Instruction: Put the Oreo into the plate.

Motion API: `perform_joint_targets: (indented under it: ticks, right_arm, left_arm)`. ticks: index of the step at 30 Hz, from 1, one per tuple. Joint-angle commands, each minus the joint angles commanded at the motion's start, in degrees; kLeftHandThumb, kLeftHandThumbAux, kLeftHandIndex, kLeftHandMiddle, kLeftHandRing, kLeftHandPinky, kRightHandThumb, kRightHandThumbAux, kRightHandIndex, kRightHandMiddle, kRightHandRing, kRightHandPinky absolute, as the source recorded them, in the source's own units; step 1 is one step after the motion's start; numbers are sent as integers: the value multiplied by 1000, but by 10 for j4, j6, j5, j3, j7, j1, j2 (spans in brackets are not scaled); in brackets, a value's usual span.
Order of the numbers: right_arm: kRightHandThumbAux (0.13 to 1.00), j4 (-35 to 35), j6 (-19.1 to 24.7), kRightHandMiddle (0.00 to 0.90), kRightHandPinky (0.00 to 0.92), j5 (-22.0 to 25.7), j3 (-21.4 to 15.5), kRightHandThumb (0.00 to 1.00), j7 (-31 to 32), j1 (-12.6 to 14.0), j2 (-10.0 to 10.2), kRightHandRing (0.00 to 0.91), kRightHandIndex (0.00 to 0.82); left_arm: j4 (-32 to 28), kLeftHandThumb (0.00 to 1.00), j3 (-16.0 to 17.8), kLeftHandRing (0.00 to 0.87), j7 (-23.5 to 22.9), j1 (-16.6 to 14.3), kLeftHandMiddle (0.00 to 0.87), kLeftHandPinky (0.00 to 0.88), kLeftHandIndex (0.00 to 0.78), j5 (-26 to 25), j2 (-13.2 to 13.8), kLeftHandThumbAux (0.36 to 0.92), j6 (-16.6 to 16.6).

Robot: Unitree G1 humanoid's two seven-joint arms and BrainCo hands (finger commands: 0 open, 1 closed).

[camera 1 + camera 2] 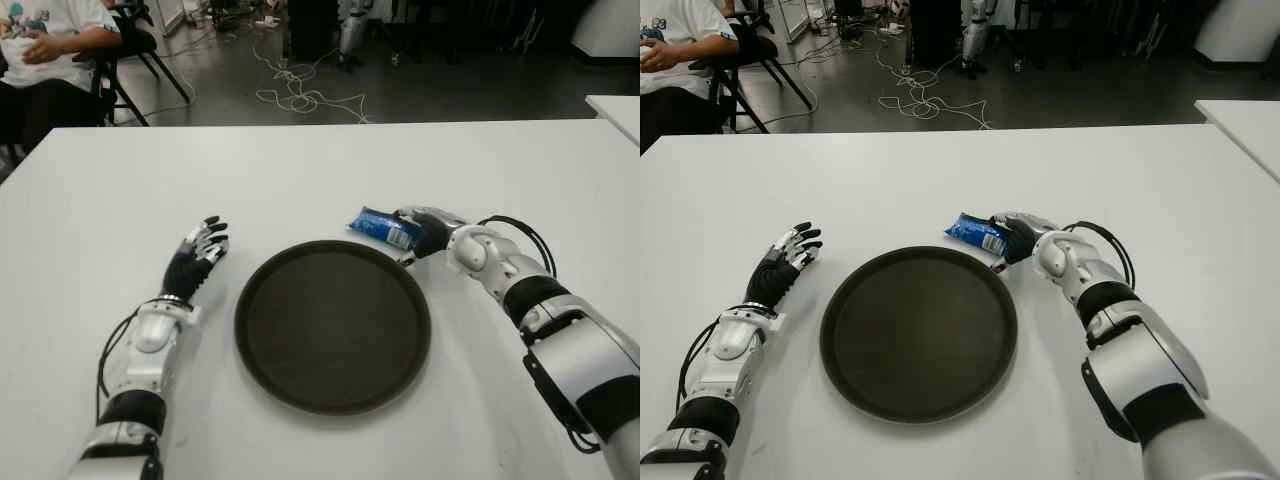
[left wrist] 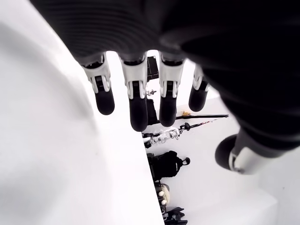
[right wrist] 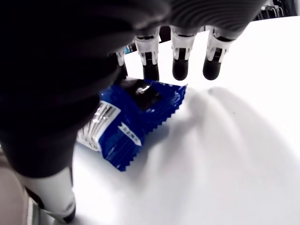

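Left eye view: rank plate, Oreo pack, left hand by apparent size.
1. Plate, by far the largest.
2. Left hand.
3. Oreo pack, smallest, though the right hand hides its near end.

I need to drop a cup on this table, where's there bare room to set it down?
Bare table stretches behind the plate, and between the plate and the left hand. The plate itself holds nothing. It is crowded at the plate's far right rim, where the right hand meets the Oreo pack.

Bare table around plate except at far right rim
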Motion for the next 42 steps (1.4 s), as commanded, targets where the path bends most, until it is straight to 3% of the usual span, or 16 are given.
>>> perform_joint_targets:
  ticks: [12, 33, 39, 42]
  right_arm:
    - [799, -1, 4, 70, 73, -12, 22, 0, 12, -12, 1, 60, 56]
    - [814, -2, 8, 69, 72, -20, 51, 0, 27, -22, 7, 62, 49]
    - [789, 1, 11, 100, 104, -29, 56, 0, 0, -17, 9, 97, 95]
    - [753, 1, 14, 145, 148, -30, 53, 0, -16, -15, 10, 143, 158]
  left_arm:
    - [-8, 208, 0, 142, 3, 2, 160, 118, 84, -3, -9, 499, -4]
    - [-10, 272, 2, 155, -16, 4, 172, 114, 83, -24, -17, 480, 1]
    - [-17, 277, 1, 157, -15, 9, 176, 115, 86, -23, -18, 490, 7]
    - [-17, 283, 1, 153, -15, 12, 172, 103, 83, -23, -18, 483, 4]
